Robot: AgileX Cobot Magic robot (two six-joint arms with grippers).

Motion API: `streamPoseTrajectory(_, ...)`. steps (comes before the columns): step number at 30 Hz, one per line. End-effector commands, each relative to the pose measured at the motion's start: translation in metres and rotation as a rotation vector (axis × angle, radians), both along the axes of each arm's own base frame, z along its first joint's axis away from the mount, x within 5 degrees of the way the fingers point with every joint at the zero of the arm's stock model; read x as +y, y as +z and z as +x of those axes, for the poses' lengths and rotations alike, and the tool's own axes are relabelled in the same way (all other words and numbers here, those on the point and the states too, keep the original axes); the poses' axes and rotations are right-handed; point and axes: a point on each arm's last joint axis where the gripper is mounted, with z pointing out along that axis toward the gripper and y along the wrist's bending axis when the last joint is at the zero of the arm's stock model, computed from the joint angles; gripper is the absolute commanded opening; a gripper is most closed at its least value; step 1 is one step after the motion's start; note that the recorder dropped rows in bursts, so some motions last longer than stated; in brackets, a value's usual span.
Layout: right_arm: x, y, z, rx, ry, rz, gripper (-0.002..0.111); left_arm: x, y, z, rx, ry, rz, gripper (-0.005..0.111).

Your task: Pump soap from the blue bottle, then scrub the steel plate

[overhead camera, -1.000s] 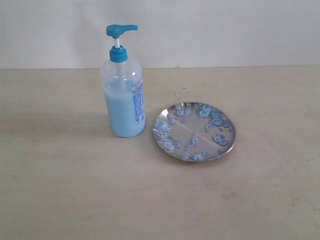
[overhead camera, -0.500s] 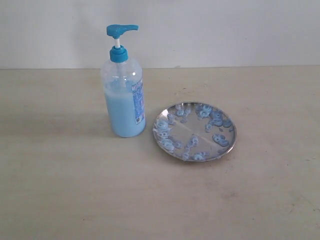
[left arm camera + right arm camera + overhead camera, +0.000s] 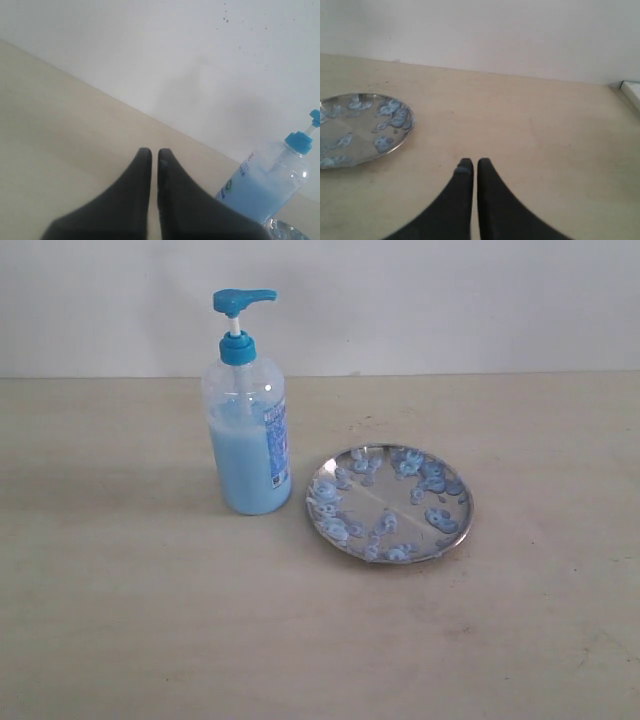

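The blue bottle (image 3: 247, 440) stands upright on the table, its blue pump head (image 3: 240, 302) up and pale milky-blue soap (image 3: 240, 470) filling its lower half. Just to its right lies the steel plate (image 3: 390, 502), dotted with small blue foamy blobs (image 3: 435, 518). Neither arm shows in the exterior view. In the left wrist view my left gripper (image 3: 151, 153) is shut and empty above bare table, the blue bottle (image 3: 267, 185) off to one side. In the right wrist view my right gripper (image 3: 471, 164) is shut and empty, apart from the steel plate (image 3: 362, 127).
A pale wooden table (image 3: 120, 620) runs back to a white wall (image 3: 450, 300). A white object (image 3: 632, 92) shows at the edge of the right wrist view.
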Motion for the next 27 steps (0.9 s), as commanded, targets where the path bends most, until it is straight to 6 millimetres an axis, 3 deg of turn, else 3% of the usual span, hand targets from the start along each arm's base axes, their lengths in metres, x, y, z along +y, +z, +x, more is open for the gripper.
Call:
streamPoseTrajectory(1, 0.0030, -0.0070, -0.0004, 0.039, 0.031, 0.000, 0.000, -0.0001, -0.0009, -0.0002, -0.002, 0.000, -0.006, 0.004)
streamPoseTrajectory(7, 0.0091, -0.0061, 0.0001, 0.027, 0.093, 0.025, 0.000, -0.0001, -0.0009, -0.0002, -0.002, 0.000, -0.006, 0.004)
streamPoseTrajectory(16, 0.0042, -0.0064, -0.0003, 0.022, -0.011, 0.089, 0.000, 0.0000, -0.0012, -0.0001, 0.002, 0.001, -0.006, 0.004)
streamPoseTrajectory(27, 0.0046, -0.0077, -0.0006, 0.037, -0.008, 0.096, 0.000, 0.0000, -0.0012, -0.0001, 0.002, 0.001, -0.006, 0.004)
